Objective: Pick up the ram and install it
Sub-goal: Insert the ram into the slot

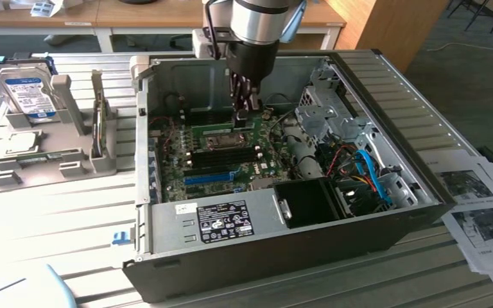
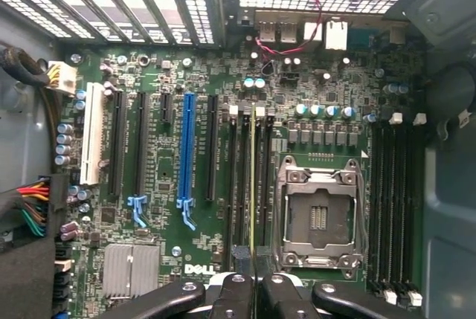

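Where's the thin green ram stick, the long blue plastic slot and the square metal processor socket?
thin green ram stick (image 2: 253, 185), wrist view, its narrow edge.
long blue plastic slot (image 2: 186, 148), wrist view, mid-length.
square metal processor socket (image 2: 320, 218), wrist view, its centre.

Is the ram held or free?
Held: the gripper is shut on the ram, which stands edge-on over the black slots.
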Robot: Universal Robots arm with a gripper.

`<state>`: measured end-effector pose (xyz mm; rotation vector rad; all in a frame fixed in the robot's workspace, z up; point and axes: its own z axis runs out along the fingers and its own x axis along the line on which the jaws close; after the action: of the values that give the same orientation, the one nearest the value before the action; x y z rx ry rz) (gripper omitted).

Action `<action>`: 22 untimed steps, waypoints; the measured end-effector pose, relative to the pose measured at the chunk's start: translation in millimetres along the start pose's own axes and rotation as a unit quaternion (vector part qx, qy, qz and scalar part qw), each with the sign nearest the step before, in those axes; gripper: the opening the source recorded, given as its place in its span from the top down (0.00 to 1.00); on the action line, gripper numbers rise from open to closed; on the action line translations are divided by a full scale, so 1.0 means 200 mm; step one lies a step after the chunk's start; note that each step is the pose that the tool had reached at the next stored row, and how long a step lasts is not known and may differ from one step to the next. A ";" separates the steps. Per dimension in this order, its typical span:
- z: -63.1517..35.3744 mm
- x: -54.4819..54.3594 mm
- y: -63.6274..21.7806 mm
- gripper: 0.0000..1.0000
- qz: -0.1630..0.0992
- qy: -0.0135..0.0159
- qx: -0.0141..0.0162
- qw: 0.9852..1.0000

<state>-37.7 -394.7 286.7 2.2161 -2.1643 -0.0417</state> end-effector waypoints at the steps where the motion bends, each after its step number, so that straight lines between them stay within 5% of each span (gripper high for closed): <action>1: 0.000 0.00 0.000 0.89 0.000 0.000 0.000 1.000; 22: 0.001 0.06 0.001 0.89 0.000 0.000 0.000 1.000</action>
<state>-37.6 -406.3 286.7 2.2157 -2.1641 -0.0423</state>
